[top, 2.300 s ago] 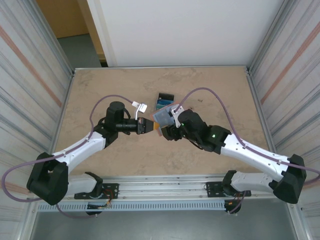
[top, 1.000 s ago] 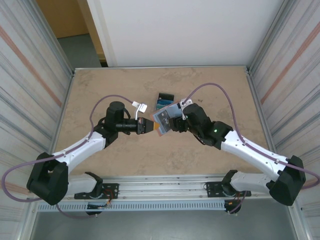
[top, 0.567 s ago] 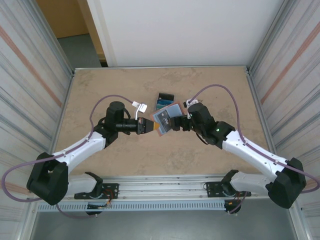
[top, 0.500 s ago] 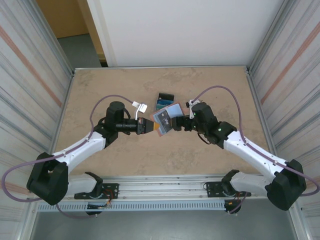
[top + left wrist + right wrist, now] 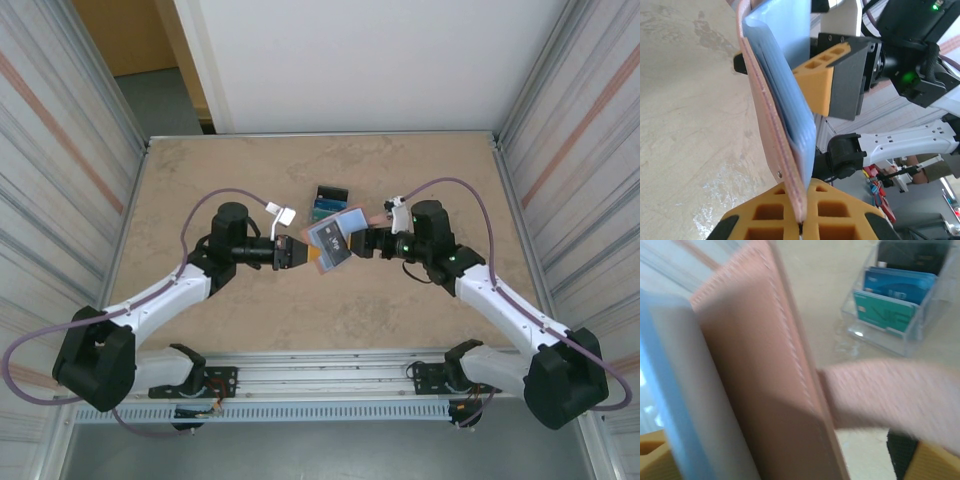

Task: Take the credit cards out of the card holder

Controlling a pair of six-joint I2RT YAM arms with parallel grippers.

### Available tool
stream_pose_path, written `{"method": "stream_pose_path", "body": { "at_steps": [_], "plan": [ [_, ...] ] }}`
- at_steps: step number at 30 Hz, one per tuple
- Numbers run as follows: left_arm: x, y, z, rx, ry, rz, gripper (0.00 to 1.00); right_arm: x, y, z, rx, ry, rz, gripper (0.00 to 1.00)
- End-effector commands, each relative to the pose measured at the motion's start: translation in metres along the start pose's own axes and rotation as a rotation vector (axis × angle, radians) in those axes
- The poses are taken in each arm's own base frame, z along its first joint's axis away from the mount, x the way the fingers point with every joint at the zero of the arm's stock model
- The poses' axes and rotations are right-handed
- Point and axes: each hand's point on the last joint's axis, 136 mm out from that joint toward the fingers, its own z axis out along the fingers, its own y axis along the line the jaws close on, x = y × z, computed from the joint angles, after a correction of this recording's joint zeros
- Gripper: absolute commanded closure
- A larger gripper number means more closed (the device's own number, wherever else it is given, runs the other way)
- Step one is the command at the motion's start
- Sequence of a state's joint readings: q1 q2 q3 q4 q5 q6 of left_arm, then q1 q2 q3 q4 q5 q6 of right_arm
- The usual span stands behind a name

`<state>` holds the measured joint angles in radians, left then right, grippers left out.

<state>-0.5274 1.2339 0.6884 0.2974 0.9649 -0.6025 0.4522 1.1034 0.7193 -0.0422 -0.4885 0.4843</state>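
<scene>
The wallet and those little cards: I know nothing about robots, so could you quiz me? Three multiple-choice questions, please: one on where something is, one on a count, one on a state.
1. The teal, blue and black cards are:
A. upright in a clear stand on the table
B. stacked flat on the table
C. pinched by a gripper

2. How many cards are in that stand?
A. one
B. five
C. three

3. The left gripper is:
A. wide open
B. shut on an edge of the wallet
C. shut on a card

Answers:
1 A: the right wrist view shows them slotted upright in the stand.
2 C: one teal, one blue, one black.
3 B: its orange fingers meet on the salmon edge.
</scene>
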Motion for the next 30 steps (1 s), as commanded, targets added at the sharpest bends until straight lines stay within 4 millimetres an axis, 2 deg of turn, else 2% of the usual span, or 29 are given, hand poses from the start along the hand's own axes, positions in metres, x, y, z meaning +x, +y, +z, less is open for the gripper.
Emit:
{"method": "stream_pose_path", "body": {
  "at_steps": [1,4,7,11,14,17,19,25,27,30],
  "plan": [
    [-0.008,-0.032,-0.003,0.091,-0.006,0.120,1.00,-0.007,0.030,-0.007,-0.166,-0.014,-0.018,0.17],
    [-0.006,-0.034,-0.001,0.093,0.005,0.123,1.00,-0.009,0.036,-0.009,-0.200,-0.016,-0.024,0.30],
    [-0.005,-0.029,-0.001,0.068,0.002,0.111,1.00,-0.011,0.039,-0.012,-0.206,-0.024,-0.028,0.52],
    [-0.006,-0.021,-0.003,0.035,-0.011,0.091,1.00,-0.009,0.032,-0.012,-0.173,-0.023,-0.017,0.72],
    [-0.007,-0.010,-0.006,-0.003,-0.028,0.061,0.94,-0.007,0.030,-0.012,-0.164,-0.019,-0.003,0.89],
    [-0.008,0.000,-0.010,-0.046,-0.045,0.026,0.75,-0.005,0.022,-0.010,-0.123,-0.019,0.032,0.96],
    [-0.010,0.008,-0.014,-0.090,-0.065,0.007,0.56,-0.004,0.011,-0.007,-0.073,-0.021,0.069,1.00],
    [-0.007,0.045,-0.040,-0.380,-0.143,-0.028,0.09,0.013,-0.026,0.006,0.107,-0.010,0.174,1.00],
    [-0.005,0.057,-0.052,-0.480,-0.171,-0.033,0.01,0.021,-0.033,0.012,0.149,0.003,0.191,1.00],
    [-0.002,0.070,-0.066,-0.600,-0.203,-0.033,0.01,0.029,-0.039,0.026,0.189,0.032,0.210,1.00]
  ]
}}
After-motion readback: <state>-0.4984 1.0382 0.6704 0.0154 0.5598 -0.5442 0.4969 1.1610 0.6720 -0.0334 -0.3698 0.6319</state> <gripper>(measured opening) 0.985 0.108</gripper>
